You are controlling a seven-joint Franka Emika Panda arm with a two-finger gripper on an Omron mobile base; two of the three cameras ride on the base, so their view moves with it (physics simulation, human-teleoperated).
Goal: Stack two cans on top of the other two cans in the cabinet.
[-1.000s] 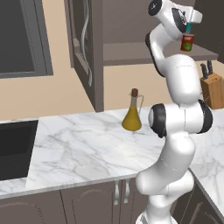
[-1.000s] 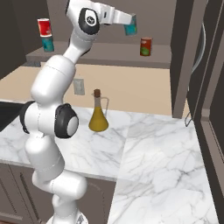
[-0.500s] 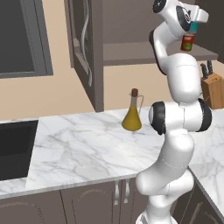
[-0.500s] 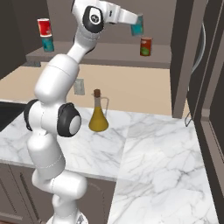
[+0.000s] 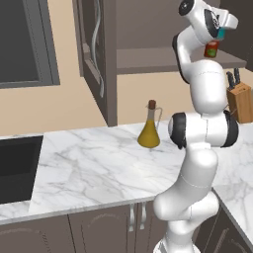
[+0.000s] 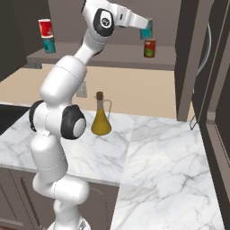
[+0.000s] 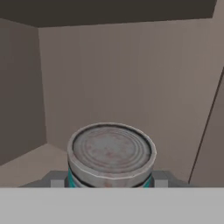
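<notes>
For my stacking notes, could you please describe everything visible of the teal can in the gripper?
The teal can is a small cylinder with a teal-blue side and a dull, ringed silver lid, metal by the look. It stands upright, clamped in the shut gripper, raised above the shelf just over the red can with the green label. Whether the two touch cannot be told.

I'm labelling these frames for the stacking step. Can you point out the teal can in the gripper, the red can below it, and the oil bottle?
teal can (image 6: 146, 31), right base view, its side wall.
red can (image 6: 150, 47), right base view, its label.
oil bottle (image 6: 101, 123), right base view, its yellow belly.
</notes>
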